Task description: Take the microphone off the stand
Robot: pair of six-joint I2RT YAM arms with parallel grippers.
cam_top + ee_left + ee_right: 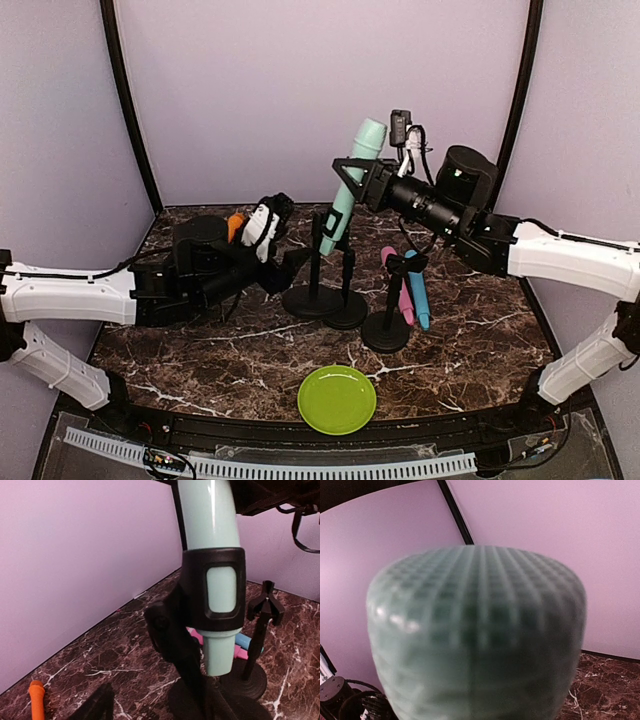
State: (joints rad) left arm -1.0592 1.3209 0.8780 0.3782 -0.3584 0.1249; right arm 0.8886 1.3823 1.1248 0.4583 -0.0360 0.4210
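Observation:
A teal microphone (346, 190) stands tilted in the black clip (328, 232) of a black stand (312, 298). In the left wrist view the microphone (209, 525) still sits in the clip (220, 587), its end poking out below. My right gripper (351, 174) is shut on the microphone's upper body, below the mesh head, which fills the right wrist view (475, 635) and hides the fingers. My left gripper (296, 263) is low beside the stand's pole. It (155, 707) is open, one finger (97, 705) well left of the pole, the other against it.
A second black stand (347, 285) and a third (388, 318) stand right of the first. A pink microphone (402, 292) and a blue one (418, 290) lie by the third. A green plate (337, 399) sits at the front. An orange microphone (36, 700) lies left.

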